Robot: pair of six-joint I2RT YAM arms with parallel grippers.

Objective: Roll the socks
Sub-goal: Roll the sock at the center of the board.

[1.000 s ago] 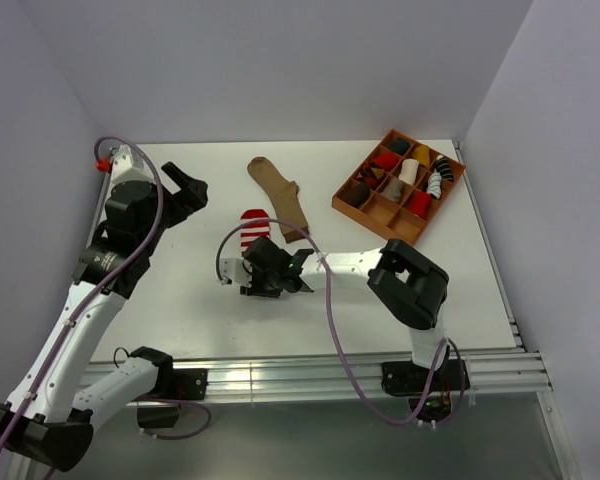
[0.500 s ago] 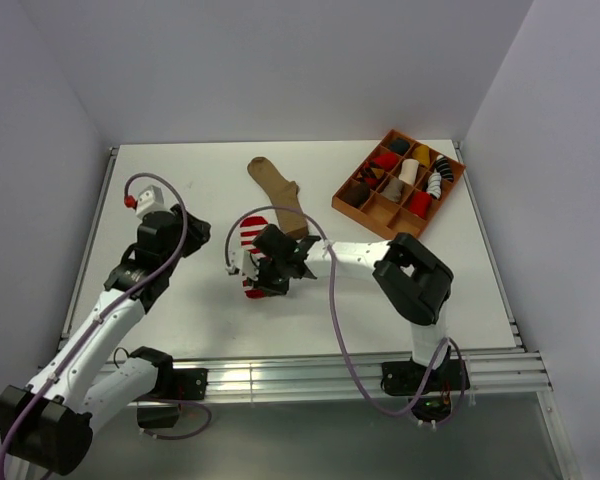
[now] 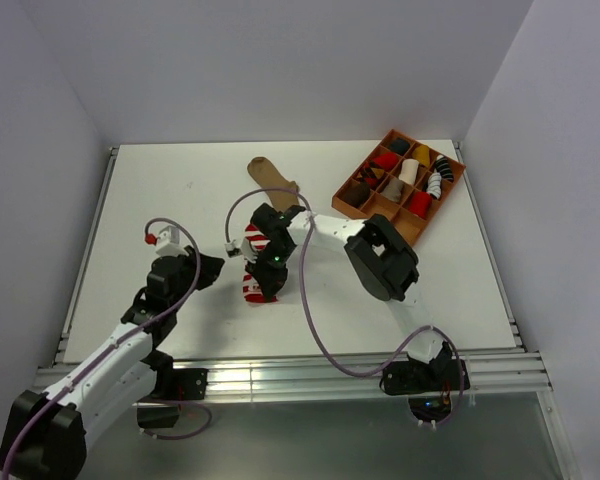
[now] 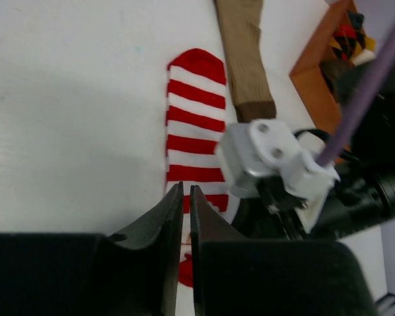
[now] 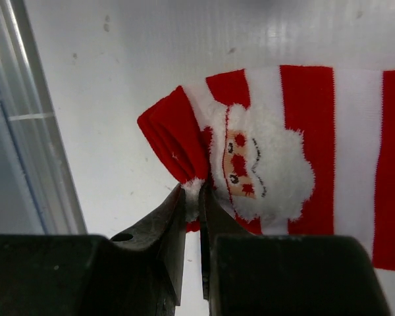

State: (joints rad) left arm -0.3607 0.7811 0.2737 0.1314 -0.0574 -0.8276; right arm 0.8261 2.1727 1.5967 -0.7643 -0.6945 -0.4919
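The red-and-white striped sock [image 3: 253,291] lies flat at mid-table with its Santa face [image 5: 260,164] near the cuff. My right gripper [image 5: 199,191] is shut on the white fluffy tuft at that cuff's edge, and sits over the sock's near end [image 3: 264,272]. The tan-brown sock [image 3: 267,172] lies just behind, its near end under the right arm. My left gripper [image 4: 186,189] hovers at the striped sock's [image 4: 194,118] left edge, jaws down to a thin slit with nothing visibly pinched; from above it [image 3: 220,266] is just left of the sock.
A brown compartment tray [image 3: 370,222] holding several sock rolls stands at the back right; its corner [image 4: 309,79] shows in the left wrist view. The right arm's cable loops over the middle of the table. The table's metal rail runs along the near edge.
My left arm swung in from the far left toward the striped sock and its jaws closed. The right gripper closed on the sock's cuff, and its forearm shifted toward the back.
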